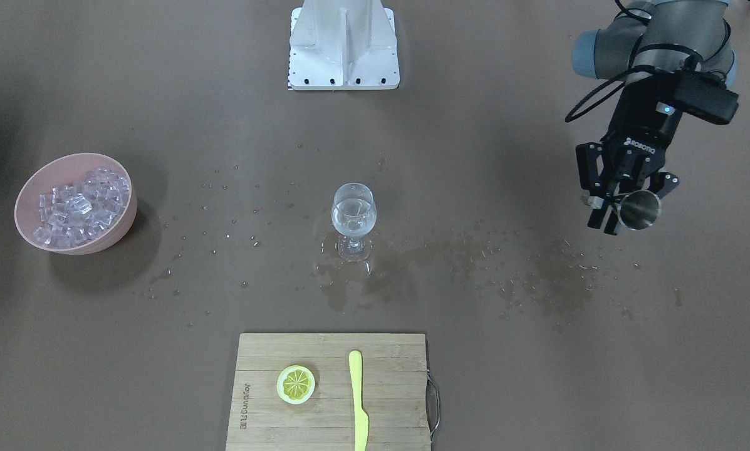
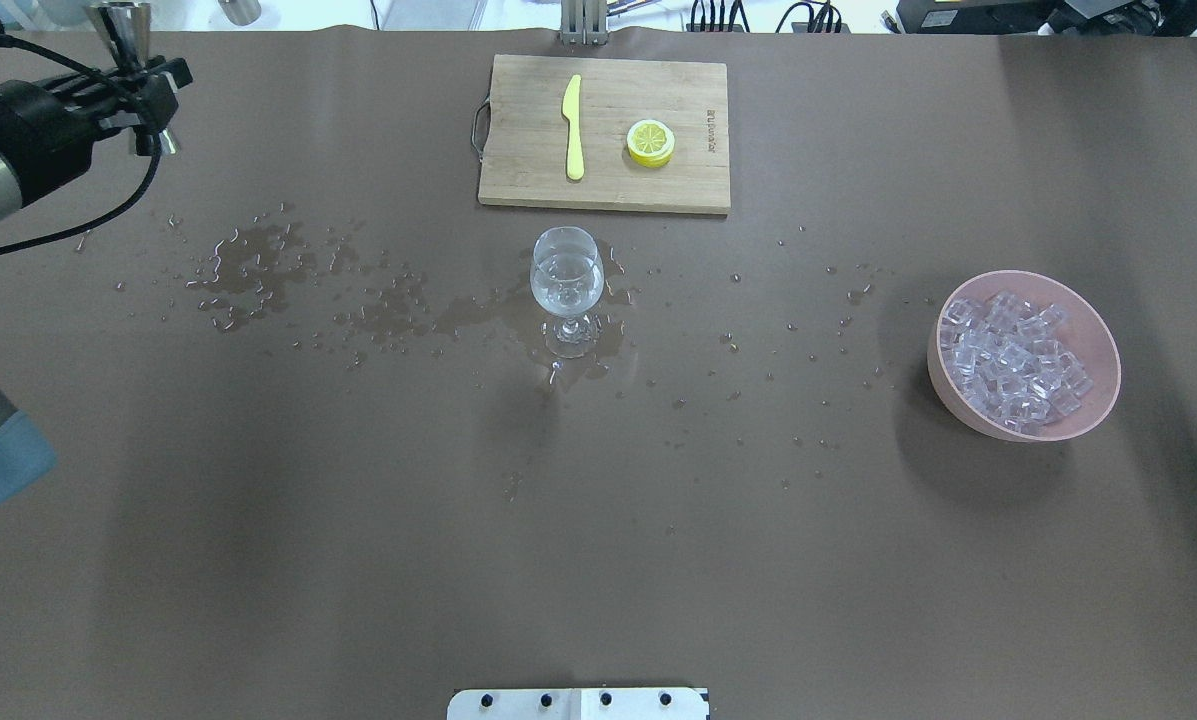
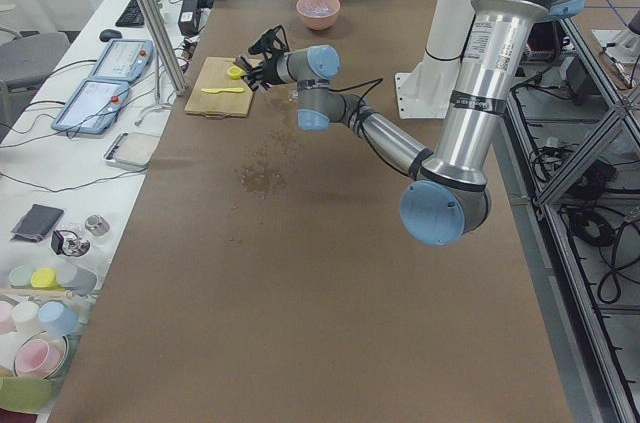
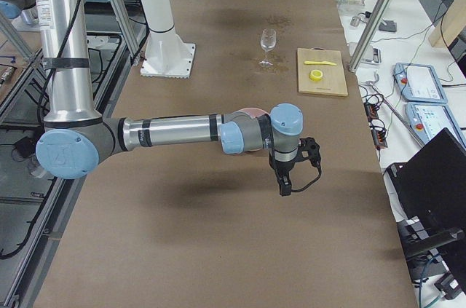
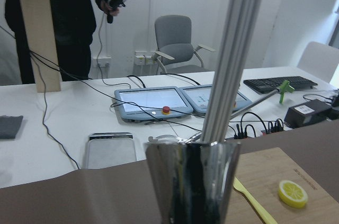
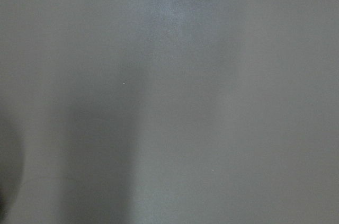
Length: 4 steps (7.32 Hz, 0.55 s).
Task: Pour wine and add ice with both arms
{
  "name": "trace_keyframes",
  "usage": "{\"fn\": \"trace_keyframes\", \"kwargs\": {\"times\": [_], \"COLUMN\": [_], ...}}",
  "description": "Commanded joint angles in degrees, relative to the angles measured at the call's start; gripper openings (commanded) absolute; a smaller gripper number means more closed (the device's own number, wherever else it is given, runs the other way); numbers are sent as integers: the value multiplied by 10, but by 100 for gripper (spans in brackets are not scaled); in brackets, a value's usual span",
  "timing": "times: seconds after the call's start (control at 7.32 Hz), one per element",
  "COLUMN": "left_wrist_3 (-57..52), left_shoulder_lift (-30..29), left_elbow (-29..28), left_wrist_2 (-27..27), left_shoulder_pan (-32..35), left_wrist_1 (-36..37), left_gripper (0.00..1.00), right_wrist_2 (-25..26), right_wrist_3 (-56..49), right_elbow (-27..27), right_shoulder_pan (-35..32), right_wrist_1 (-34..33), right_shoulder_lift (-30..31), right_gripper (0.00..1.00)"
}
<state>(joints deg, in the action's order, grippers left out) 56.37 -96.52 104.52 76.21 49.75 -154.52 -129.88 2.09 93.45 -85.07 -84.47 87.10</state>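
- One clear stemmed wine glass [image 1: 353, 220], my landmark, stands upright mid-table holding some clear liquid. Wet patches [image 1: 556, 275] and droplets lie around its foot.
- One round pink bowl [image 1: 127, 220], well to the glass's robot-right, holds the ice [image 1: 80, 210]: clear cubes, too many for me to count.
- One bamboo cutting board [image 1: 400, 376], across the glass from the robot's base, carries one lemon slice [image 1: 296, 384] and one yellow plastic knife [image 1: 357, 401].
- Two arms. My left gripper [image 1: 625, 207], well to the glass's robot-left, is clamped on one shiny steel measuring cup [image 1: 640, 210].
- My right gripper [image 4: 291, 170], past the bowl from the glass, is empty, but shows only from the side, so I cannot tell whether it is open.
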Motion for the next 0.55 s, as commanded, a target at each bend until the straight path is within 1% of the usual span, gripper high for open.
{"fn": "trace_keyframes", "kwargs": {"times": [0.0,0.14,0.27,0.41], "left_wrist_3": [71,106,153,215], "left_shoulder_lift": [56,72,72,73], "left_elbow": [-10,-23,-31,-33], "left_wrist_2": [-121,-167,-221,-241], "left_shoulder_pan": [0,0,-4,-8], "left_wrist_1": [16,58,123,184], "left_gripper": [0,0,0,0], "right_wrist_2": [0,1,1,1], "right_wrist_3": [-1,-1,-1,-1], "right_elbow": [2,2,2,2], "right_shoulder_pan": [0,0,0,0], "right_wrist_1": [0,0,0,0], "right_shoulder_lift": [-1,-1,-1,-1], "right_gripper": [100,100,100,100]}}
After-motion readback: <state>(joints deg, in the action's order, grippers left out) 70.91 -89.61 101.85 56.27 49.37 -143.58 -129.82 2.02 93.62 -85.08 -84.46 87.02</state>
